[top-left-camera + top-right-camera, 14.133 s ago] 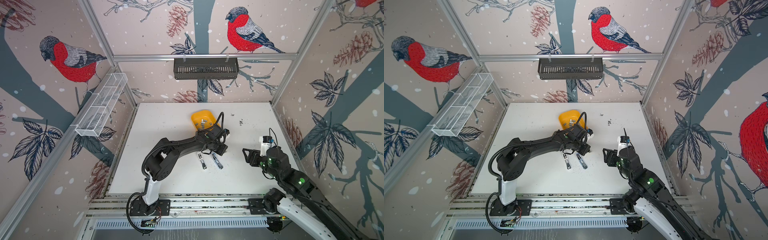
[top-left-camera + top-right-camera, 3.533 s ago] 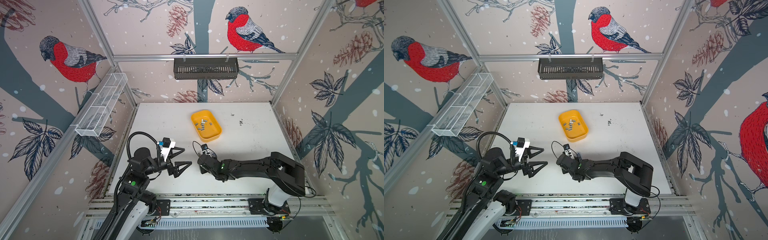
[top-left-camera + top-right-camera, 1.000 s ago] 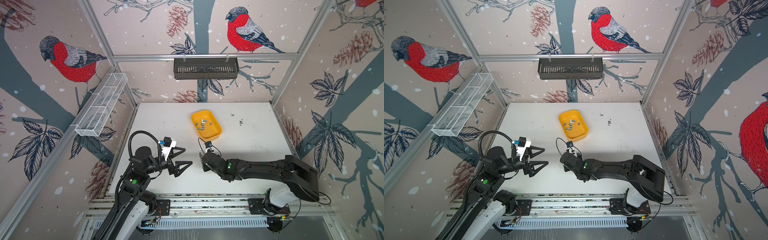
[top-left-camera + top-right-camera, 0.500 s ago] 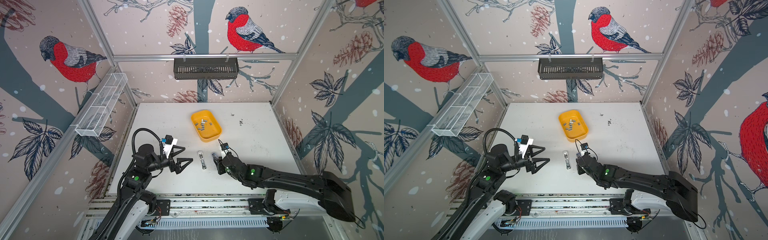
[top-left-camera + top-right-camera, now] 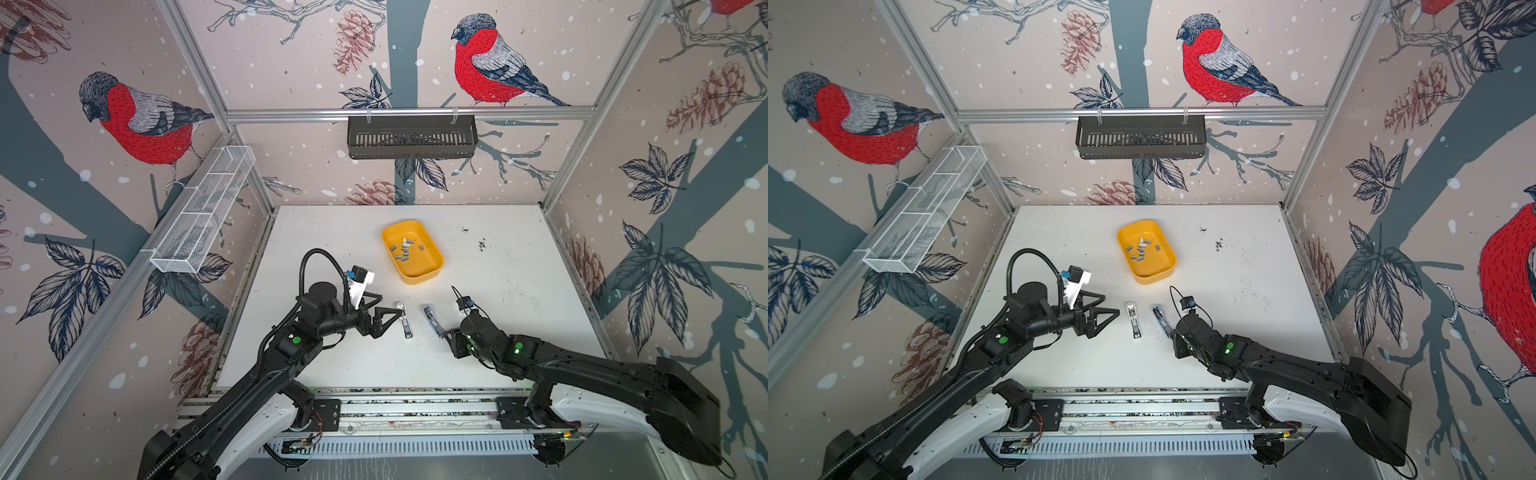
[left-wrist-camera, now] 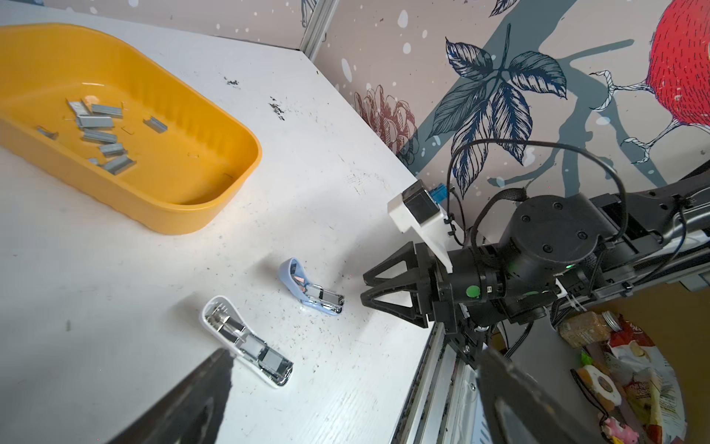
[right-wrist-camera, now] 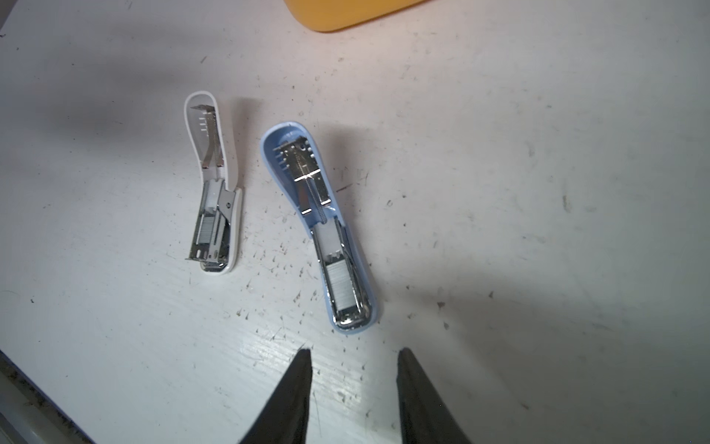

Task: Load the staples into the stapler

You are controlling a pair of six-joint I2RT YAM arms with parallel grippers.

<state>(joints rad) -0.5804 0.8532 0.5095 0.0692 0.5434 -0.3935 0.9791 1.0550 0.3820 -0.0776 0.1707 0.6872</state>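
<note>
In both top views the staples (image 5: 404, 250) lay loose in the yellow tray (image 5: 434, 270), towards the back of the white table (image 5: 519, 299) and well apart from both grippers. Nearer the front, two staplers lay hinged open side by side: the white stapler (image 5: 404, 320) and, just beside it on the right, the blue stapler (image 5: 431, 320). The left gripper (image 5: 390, 304) had its jaws spread wide with nothing between them. One fingertip was right by the white stapler's far end, though contact could not be judged. The right gripper (image 5: 1172, 332) sat at the blue stapler's near end, and its jaws were hard to read from above.

In the left wrist view the staples (image 6: 100, 134) were scattered over one end of the tray floor. The right gripper (image 6: 362, 288) pointed at the blue stapler (image 6: 311, 288), its jaws a little apart and empty, and its tips stopped just short of the stapler's metal end. One dark finger (image 6: 207, 392) of the left gripper lay close beside the white stapler (image 6: 246, 342). The other finger stood far off past the table edge.

In the right wrist view the right gripper (image 7: 354, 350) showed two dark fingertips (image 7: 296, 384) parted over bare table. The blue stapler's (image 7: 292, 153) near end lay just ahead of that gap, untouched. A ribbed silver block of staples (image 7: 342, 286) sat in the blue stapler's channel, and another sat in the channel of the white stapler (image 7: 199, 115). A corner of the tray (image 7: 345, 15) showed beyond them.
</note>
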